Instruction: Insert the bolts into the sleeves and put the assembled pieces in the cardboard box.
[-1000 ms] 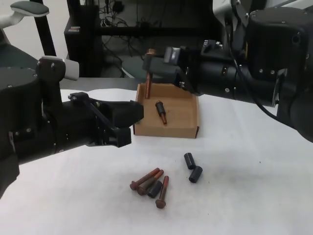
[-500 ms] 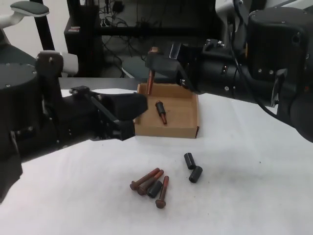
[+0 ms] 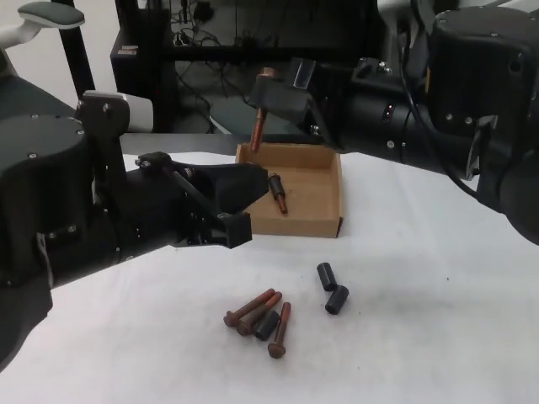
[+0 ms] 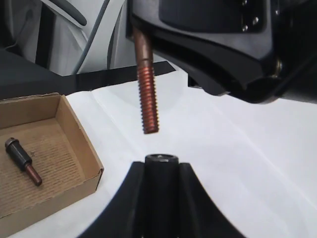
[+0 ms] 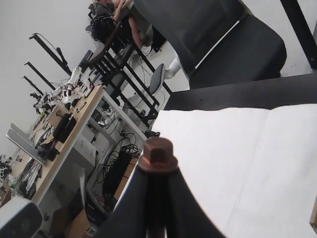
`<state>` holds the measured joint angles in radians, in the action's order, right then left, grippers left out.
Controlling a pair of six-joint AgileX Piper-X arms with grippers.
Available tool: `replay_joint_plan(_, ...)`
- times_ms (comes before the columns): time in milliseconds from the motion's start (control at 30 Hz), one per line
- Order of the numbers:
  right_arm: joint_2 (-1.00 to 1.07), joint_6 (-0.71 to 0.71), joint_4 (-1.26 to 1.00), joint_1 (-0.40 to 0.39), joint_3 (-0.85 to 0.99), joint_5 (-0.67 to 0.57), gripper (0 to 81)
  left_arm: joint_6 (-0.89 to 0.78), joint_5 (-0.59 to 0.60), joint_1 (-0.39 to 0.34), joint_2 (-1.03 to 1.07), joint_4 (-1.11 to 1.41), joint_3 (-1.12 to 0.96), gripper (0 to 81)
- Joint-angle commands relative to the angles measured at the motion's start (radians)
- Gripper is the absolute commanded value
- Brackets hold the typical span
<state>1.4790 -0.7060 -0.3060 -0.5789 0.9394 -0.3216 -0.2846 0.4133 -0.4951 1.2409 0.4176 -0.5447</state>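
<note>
One assembled piece (image 3: 277,192) already lies in your cardboard box (image 3: 295,224), mid-frame. Your right gripper (image 5: 156,198) clamps a bolt (image 4: 147,99) just above the sleeve (image 4: 161,159) pinched in your left gripper (image 4: 161,198). Three bolts (image 3: 251,308) and three sleeves (image 3: 337,300) wait, lower centre.

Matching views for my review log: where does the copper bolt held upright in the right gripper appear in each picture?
High view: the bolt hangs from the right gripper, over the cardboard box at its far left corner.
Left wrist view: its threaded shaft hangs just over the sleeve.
Right wrist view: its hex head tops the fingers.
Shared landmark: the cardboard box, in the high and left wrist views.
</note>
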Motion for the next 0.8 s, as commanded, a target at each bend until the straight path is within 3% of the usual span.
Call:
replay_joint_plan(0,-0.002,-0.01,-0.022,0.0,0.011,0.002,0.6,0.004,-0.033,-0.003,-0.001,0.013,-0.012,1.5)
replay_joint_plan(767,-0.002,0.01,-0.022,-0.039,0.011,0.002,0.6,0.0,-0.046,-0.007,-0.001,0.036,-0.012,1.5)
